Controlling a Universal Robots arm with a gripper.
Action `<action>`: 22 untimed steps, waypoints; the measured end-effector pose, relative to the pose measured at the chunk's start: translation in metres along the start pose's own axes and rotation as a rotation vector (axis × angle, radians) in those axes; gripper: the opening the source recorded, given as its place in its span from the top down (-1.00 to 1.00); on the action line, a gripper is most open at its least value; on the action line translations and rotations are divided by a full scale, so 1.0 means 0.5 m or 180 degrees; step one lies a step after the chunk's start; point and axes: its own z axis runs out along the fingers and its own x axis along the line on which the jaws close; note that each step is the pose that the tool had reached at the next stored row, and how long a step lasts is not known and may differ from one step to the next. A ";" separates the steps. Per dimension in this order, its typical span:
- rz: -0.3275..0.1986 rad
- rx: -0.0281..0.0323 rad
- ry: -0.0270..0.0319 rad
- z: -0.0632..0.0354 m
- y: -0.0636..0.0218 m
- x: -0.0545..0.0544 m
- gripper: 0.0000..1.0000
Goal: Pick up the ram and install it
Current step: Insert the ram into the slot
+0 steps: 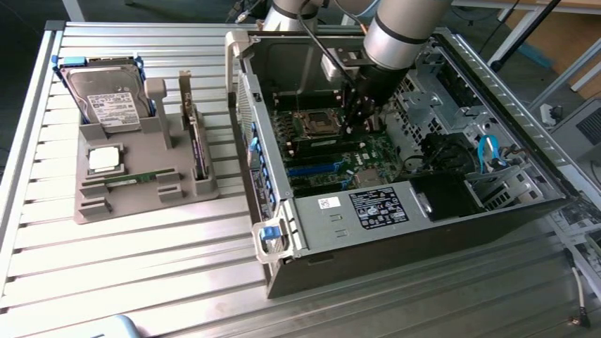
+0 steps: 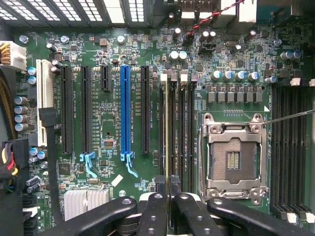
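Inside the PC case (image 1: 324, 203), gripper (image 2: 168, 184) pinches ram (image 2: 166, 128) between its jaws over a slot (image 2: 162, 123). Misaligned, it could jam

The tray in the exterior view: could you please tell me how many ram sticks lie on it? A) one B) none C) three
A: a single green ram lies on the tray, just in front of the processor.
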 end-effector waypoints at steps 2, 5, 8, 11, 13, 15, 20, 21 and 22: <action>0.0003 -0.0042 0.0001 0.000 -0.004 0.000 0.76; 0.0006 -0.0129 0.0001 0.000 -0.013 0.000 0.76; 0.0008 -0.0181 0.0001 -0.001 -0.018 0.000 0.76; 0.0010 -0.0203 0.0001 -0.001 -0.021 0.000 0.76; 0.0011 -0.0221 0.0001 -0.001 -0.024 0.000 0.76; 0.0012 -0.0246 0.0001 -0.001 -0.027 0.000 0.76; 0.0013 -0.0252 0.0001 -0.001 -0.027 0.000 0.76; 0.0012 -0.0252 0.0001 0.000 -0.026 0.000 0.76; 0.0012 -0.0252 0.0001 0.000 -0.025 0.000 0.76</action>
